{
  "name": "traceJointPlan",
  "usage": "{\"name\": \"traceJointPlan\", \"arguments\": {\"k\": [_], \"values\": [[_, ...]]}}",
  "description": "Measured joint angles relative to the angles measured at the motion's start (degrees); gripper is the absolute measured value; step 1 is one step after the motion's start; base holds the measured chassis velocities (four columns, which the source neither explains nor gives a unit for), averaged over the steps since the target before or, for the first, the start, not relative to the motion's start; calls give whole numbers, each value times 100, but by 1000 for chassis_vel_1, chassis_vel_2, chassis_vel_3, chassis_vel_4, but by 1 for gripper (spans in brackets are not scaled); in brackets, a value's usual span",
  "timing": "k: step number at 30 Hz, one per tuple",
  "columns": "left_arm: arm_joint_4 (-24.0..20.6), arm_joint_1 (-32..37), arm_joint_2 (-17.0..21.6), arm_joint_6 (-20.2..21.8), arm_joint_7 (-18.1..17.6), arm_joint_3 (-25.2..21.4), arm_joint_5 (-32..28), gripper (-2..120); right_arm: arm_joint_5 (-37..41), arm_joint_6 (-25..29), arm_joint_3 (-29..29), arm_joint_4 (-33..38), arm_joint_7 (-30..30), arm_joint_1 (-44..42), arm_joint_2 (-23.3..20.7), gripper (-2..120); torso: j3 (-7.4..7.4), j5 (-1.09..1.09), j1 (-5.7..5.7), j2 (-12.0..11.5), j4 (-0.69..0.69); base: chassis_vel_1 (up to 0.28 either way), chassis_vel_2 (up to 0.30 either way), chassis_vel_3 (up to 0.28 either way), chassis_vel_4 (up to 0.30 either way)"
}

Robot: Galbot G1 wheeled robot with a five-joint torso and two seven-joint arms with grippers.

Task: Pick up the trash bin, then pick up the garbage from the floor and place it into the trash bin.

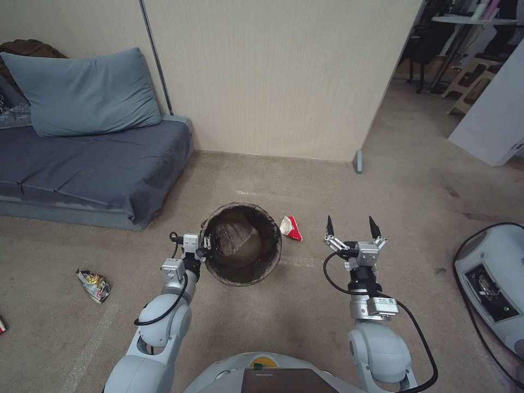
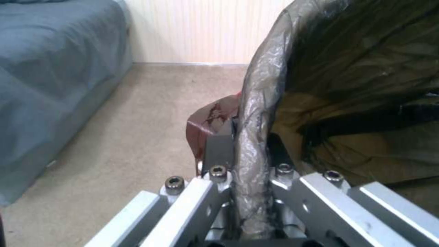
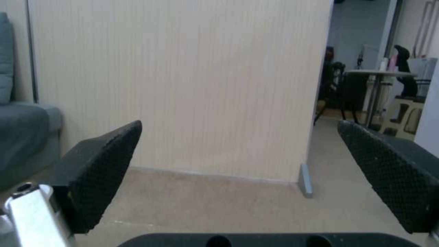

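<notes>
the left gripper (image 1: 206,246) is clamped on the rim of the trash bin (image 1: 243,243), pinching the dark bag liner (image 2: 256,113) between its fingers (image 2: 218,145). the bin is in front of the robot, a bit to its left, and we look down into it. something tan and crumpled lies inside it.

the right gripper (image 1: 352,225) is out in front on the robot's right, well apart from the bin. its two black fingers (image 3: 103,161) are spread wide with nothing between them.

a red-and-white carton (image 1: 291,227) lies on the floor just beside the bin, between the bin and the right gripper. a shiny snack wrapper (image 1: 94,285) lies on the floor far to the left, near the blue couch (image 1: 98,164).
</notes>
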Motion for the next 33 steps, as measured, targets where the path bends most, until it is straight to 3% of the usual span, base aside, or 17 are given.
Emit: {"name": "traceJointPlan", "arguments": {"k": [20,33], "values": [[22,6,-5,-12,-17,-42,53,2,20,22,4,-26,-45,5,0,100,0,0,0,0,0,0,0,0,0],[38,-12,-8,-15,-18,-32,54,2,1,50,10,-27,-71,-3,0,100,0,0,0,0,0,-81,87,96,-86]]}}
